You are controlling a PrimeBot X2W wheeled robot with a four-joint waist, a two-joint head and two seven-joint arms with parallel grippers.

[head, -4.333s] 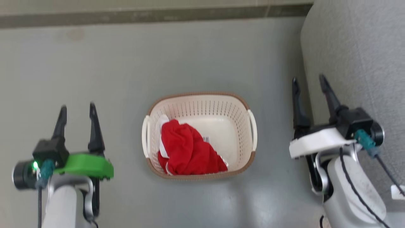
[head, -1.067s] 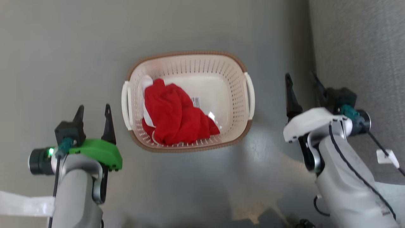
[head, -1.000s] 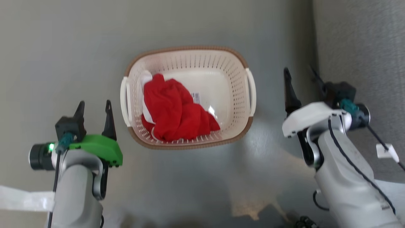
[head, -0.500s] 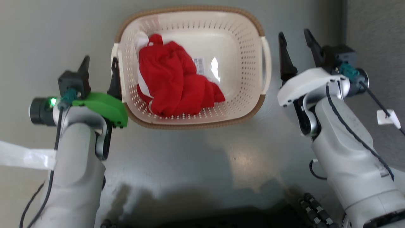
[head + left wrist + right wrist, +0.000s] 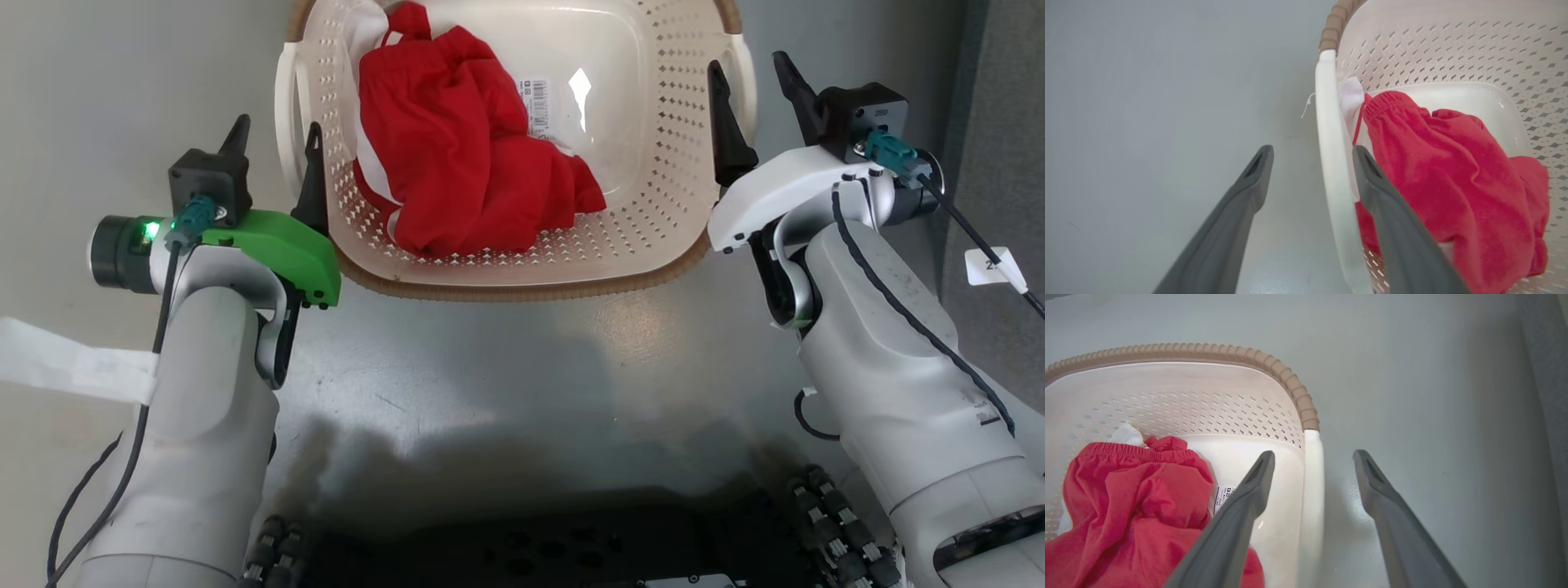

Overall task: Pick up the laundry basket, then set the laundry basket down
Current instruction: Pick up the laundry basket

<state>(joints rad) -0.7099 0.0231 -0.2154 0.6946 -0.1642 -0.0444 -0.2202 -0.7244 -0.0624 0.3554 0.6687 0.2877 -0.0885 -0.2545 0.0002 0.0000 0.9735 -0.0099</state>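
Left claw [image 5: 277, 122] is wide open and holds nothing. It straddles the left handle [image 5: 1331, 163] of the laundry basket [image 5: 653, 122], with the outer finger over the floor [image 5: 490, 367] and the inner finger inside the basket.

Risk here: the inner finger sits right against the red garment [image 5: 465, 155], and a white cloth [image 5: 1350, 96] is tucked up by the handle. If it closes as is, I'd expect fabric pinched between finger and plastic, giving a soft, slippery grip. The handle also sits nearer the inner finger than the outer, so closing probably shoves the basket sideways before it clamps.

The basket stands on the floor between the two claws, its far rim cut off at the top of the head view. The load is lopsided: garment piled on the left half, right half bare apart from a label [image 5: 535, 102]. An uneven lift likely tips it left.

Right claw [image 5: 747, 61] is also wide open and empty, straddling the right handle [image 5: 1312, 490]. Its inner finger is over bare basket bottom with no cloth in the way. The fingers taper to thin tips, so a handle caught near the tips could slide out once weight comes on. The handles look smooth too.

A grey textured panel [image 5: 1004, 122] stands near that claw's outer side. Swinging outward during the lift could clip it.
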